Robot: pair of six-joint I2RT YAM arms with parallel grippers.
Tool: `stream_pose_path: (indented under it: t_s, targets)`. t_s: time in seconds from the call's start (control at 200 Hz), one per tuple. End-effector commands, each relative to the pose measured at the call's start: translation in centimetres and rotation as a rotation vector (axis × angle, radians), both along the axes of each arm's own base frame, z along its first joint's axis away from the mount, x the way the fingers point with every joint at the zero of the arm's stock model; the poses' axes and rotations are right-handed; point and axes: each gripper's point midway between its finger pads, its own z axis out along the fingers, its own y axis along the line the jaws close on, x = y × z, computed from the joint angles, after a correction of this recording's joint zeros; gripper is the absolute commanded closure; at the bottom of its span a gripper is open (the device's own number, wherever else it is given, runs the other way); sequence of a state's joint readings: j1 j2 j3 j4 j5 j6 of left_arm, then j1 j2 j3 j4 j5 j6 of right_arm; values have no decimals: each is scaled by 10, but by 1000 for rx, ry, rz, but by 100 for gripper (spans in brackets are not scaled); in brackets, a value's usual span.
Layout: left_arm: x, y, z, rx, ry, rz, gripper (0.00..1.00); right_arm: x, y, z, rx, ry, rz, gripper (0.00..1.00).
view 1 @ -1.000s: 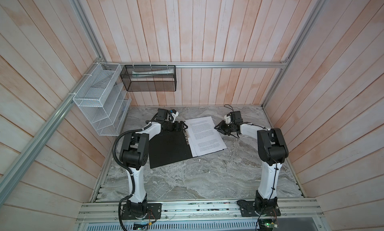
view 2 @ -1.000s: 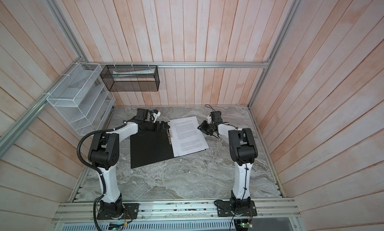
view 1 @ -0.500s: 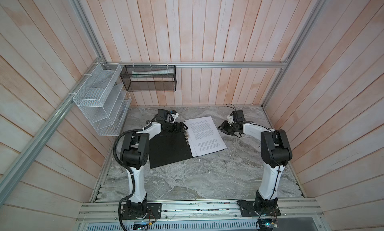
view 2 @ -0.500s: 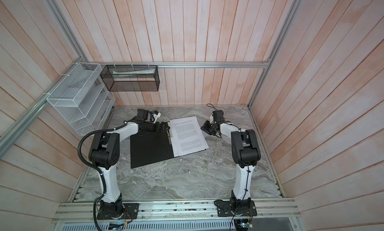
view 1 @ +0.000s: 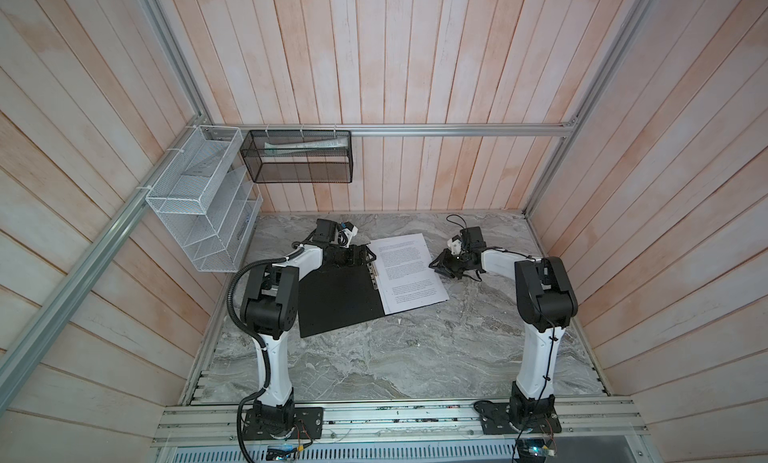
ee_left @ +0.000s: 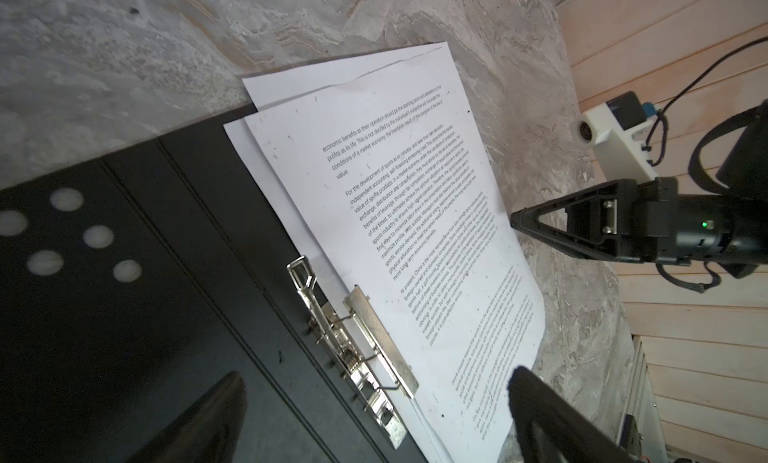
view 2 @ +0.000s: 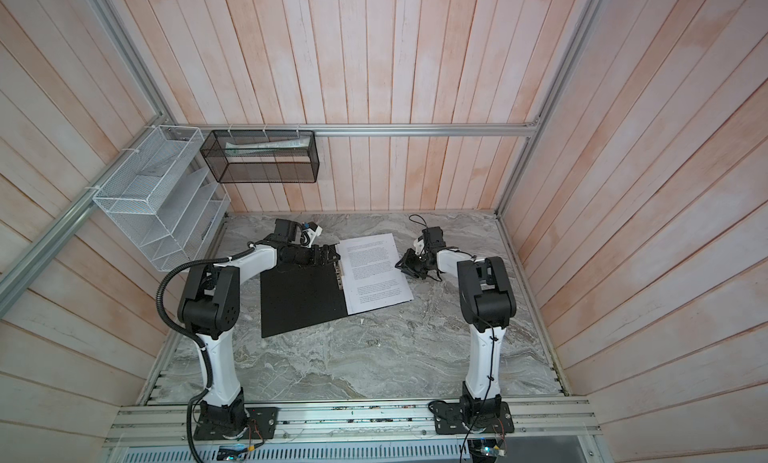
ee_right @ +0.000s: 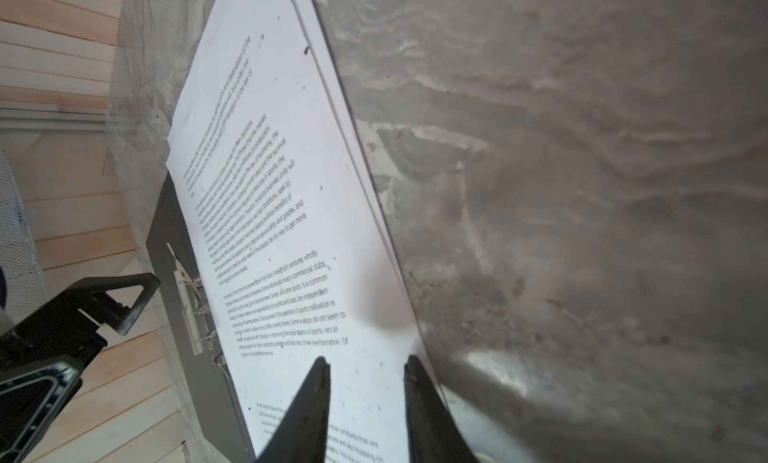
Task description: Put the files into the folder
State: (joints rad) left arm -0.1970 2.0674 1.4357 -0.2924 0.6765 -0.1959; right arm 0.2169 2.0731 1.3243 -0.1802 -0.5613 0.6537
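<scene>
Shows right gripper (view 1: pixel 435 266) narrowly parted, empty, just beside files' (view 1: pixel 409 274) 3 o'clock edge; left gripper (view 1: pixel 367 255) spread wide, empty, above metal clip (ee_left: pixel 353 344) at 9 o'clock. Lying fanned on open folder (view 1: pixel 336 301). Likely light, floppy, slippery: pinch free edge, lift gently.

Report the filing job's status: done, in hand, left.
Done: the folder lies open, printed sheets beside its metal clip. In hand: the left gripper, jaws wide, hovers by that clip; the right gripper sits at the sheets' outer edge. Left: squaring the fanned sheets, closing the cover.
</scene>
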Motion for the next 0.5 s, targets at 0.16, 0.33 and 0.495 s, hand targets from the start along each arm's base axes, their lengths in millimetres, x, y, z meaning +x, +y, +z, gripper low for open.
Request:
stream_pose_path:
  t_s: [0.16, 0.33, 0.495]
  targets:
    - [-3, -2, -7, -8, 18, -19, 0, 0, 15, 4, -17, -9, 66, 68]
    - [-2, 1, -7, 9, 8, -12, 0, 21, -8, 24, -99, -105, -11, 68]
    - [-6, -2, -10, -21, 52, 0, 0, 35, -23, 17, -157, -92, -41, 68]
